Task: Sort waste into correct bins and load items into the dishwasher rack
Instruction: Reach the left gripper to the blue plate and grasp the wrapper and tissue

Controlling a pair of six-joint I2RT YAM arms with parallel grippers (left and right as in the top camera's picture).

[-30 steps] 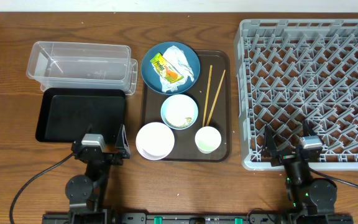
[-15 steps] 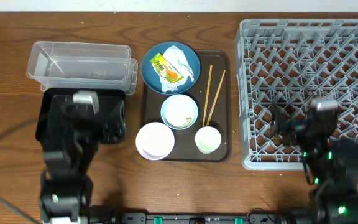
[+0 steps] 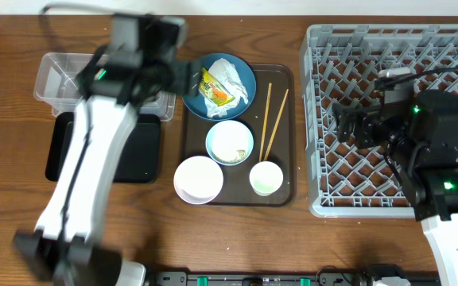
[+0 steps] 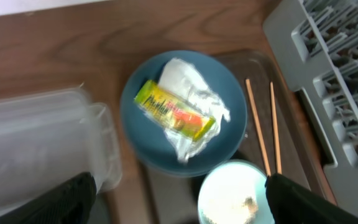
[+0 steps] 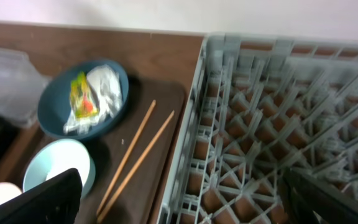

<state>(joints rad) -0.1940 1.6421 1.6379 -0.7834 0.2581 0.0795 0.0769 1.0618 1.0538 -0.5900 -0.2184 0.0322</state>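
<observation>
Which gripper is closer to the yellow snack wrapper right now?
Left. The left gripper hovers at the dark blue plate's left rim beside the snack wrapper; the right gripper is over the dishwasher rack.

The left arm is swinging up from the worktop's near edge, left of the brown tray [image 3: 233, 187], and the left gripper [image 3: 183, 79] is now arriving at that tray's far left corner, beside the dark blue plate [image 3: 197, 103]. The right gripper [image 3: 347, 125] is rising from near-right of the tray and moving out over the dishwasher rack [image 3: 452, 40], right of the tray.
</observation>
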